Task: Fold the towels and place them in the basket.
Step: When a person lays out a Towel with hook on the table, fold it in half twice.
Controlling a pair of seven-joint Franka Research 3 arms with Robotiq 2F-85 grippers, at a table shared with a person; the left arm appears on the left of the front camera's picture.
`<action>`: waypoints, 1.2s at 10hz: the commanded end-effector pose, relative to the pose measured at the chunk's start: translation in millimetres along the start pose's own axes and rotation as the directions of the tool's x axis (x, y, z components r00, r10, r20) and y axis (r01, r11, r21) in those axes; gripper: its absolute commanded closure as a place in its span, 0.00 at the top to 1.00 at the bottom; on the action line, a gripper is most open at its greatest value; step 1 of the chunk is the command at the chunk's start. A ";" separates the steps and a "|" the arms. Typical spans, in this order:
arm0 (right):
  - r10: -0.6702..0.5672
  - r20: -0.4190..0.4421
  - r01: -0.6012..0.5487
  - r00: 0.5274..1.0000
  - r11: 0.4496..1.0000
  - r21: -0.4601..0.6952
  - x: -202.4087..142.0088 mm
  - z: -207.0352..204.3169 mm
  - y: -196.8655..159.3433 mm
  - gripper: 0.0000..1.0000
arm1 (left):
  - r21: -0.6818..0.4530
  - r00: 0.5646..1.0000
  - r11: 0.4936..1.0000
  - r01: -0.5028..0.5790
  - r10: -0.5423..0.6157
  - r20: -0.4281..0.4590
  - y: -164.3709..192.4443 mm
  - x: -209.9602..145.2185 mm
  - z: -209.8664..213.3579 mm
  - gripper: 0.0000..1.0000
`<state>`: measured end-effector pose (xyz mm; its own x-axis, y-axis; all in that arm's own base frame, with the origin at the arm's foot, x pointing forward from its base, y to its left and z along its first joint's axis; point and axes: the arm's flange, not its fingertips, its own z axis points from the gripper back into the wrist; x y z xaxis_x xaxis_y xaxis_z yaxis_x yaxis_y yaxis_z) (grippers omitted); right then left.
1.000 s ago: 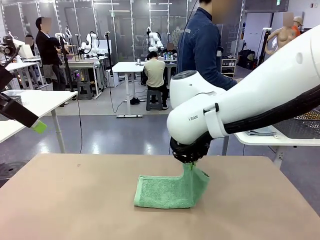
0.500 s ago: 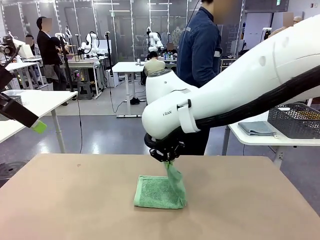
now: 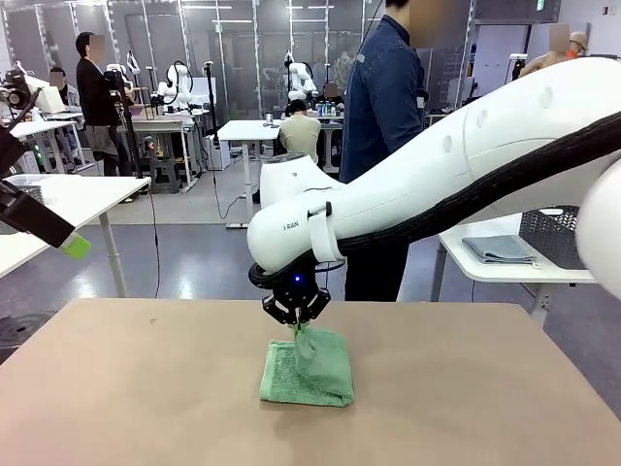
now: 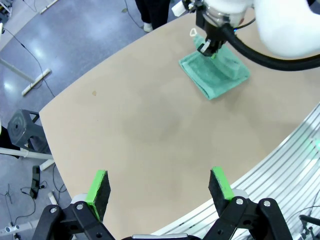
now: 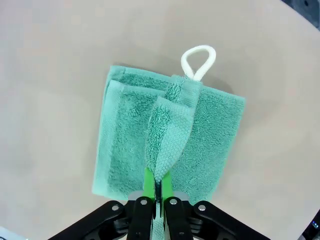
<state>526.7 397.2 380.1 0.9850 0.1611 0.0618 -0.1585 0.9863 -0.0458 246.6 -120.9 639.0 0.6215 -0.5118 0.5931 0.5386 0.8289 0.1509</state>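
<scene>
Swung toward 9 o'clock, my right gripper (image 3: pixel 297 325) pinches the limp, light towel (image 3: pixel 325 377) by its edge; left gripper (image 4: pixel 160 182) spread.

The small mint-green terry-cloth towel (image 3: pixel 309 369), low centre in the front view, is one plain colour with a nubby pile. Its corner loop (image 5: pixel 198 61) is white. The flat table top (image 3: pixel 126 388) beneath is plain pale tan. The right gripper (image 5: pixel 158 181) and left gripper (image 4: pixel 159 176) are black with bright green pads. At the right edge the wire-mesh basket (image 3: pixel 553 238) is dark grey. At upper centre the person's jacket (image 3: pixel 383 97) is dark blue.
</scene>
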 end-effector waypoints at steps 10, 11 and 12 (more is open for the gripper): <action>-0.091 -0.011 0.091 0.996 0.996 0.006 12.1 -18.5 28.2 1.00 | 0.005 1.000 1.000 -0.010 0.009 0.006 0.5 1.4 -1.0 1.00; -0.094 -0.013 0.094 0.995 0.995 0.013 12.9 -18.3 25.9 1.00 | 0.005 1.000 1.000 -0.010 0.009 0.006 0.5 1.4 -1.0 1.00; -0.095 -0.013 0.096 0.995 0.995 0.017 13.5 -19.4 24.6 1.00 | 0.005 1.000 1.000 -0.010 0.009 0.006 0.5 1.4 -1.0 1.00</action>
<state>540.0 423.7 360.0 0.9932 0.1067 0.0472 -0.1050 0.9938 -0.0363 246.7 -121.0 639.0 0.6215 -0.5118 0.5931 0.5386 0.8289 0.1509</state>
